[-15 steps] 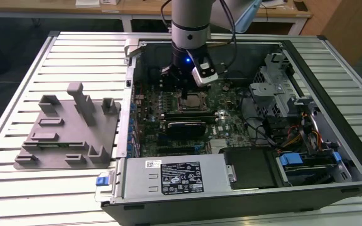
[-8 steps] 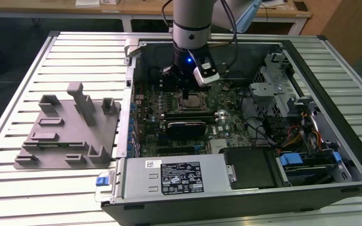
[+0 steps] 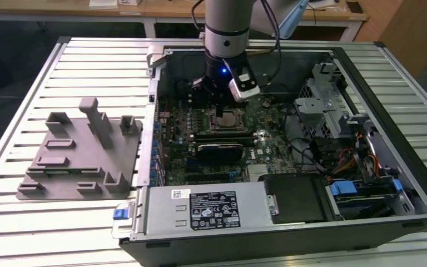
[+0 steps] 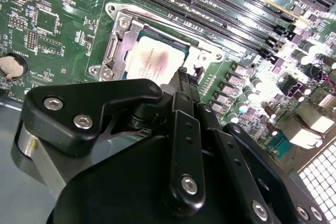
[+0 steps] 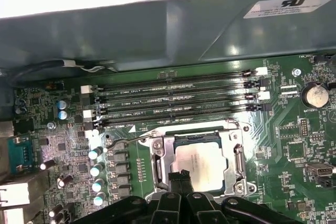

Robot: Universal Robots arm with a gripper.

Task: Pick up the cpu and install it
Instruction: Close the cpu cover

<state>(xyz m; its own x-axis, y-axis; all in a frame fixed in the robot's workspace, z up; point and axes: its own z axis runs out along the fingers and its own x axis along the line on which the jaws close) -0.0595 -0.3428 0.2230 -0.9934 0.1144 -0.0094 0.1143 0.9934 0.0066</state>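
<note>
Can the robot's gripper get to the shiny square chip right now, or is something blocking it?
Probably yes. The gripper hangs right over the chip, which lies in its socket on the green board, with nothing between them.

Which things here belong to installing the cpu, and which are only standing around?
Belonging to the job:
- the cpu, lying in the socket on the motherboard
- the gripper, just above the cpu's edge

Only standing around:
- grey fixture beside the computer case
- memory slots
- power supply
- coin battery
</note>
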